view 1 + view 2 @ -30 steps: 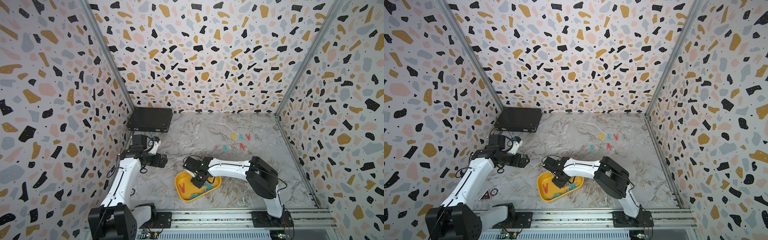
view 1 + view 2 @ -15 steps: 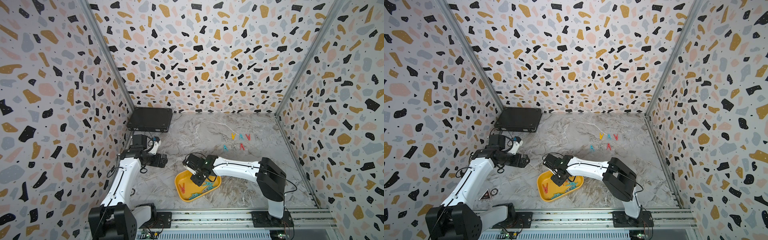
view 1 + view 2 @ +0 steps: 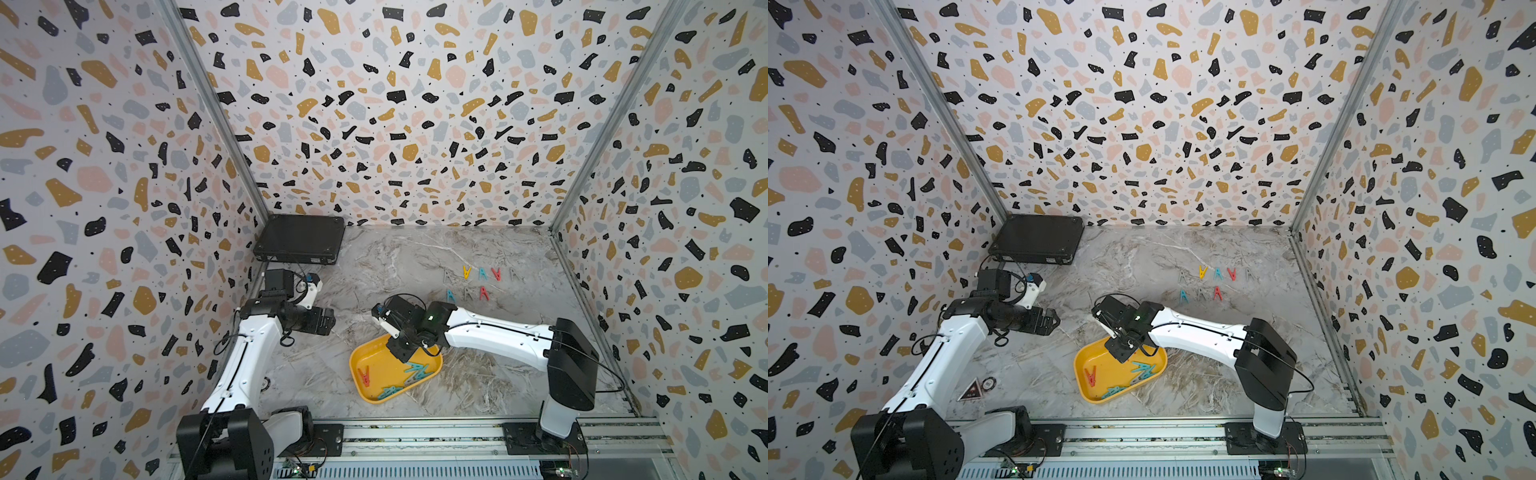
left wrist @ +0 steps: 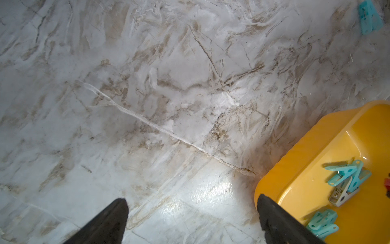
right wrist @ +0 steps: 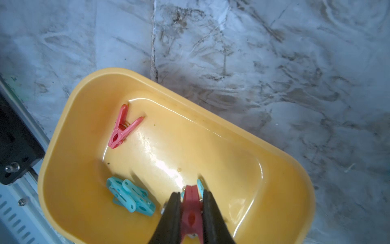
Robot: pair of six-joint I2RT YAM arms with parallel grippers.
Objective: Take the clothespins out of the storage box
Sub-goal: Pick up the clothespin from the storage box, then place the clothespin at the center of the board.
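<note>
Red clothespins (image 5: 123,126): one in box (image 5: 63,169), one pinched by right gripper (image 5: 192,194) above it; left gripper (image 4: 192,200) spread.

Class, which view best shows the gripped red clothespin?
Right wrist view: close up, the right gripper clamps the red clothespin. Both top views hide it under the gripper; the left wrist view shows nothing certain.

The storage box (image 5: 63,169) is glossy yellow plastic, the clothespins (image 5: 121,131) smooth matt plastic, the tabletop (image 4: 147,84) shiny, marble-patterned.

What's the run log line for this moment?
right gripper shut on red clothespin above yellow storage box | left gripper open, empty | more clothespins on marble table
</note>
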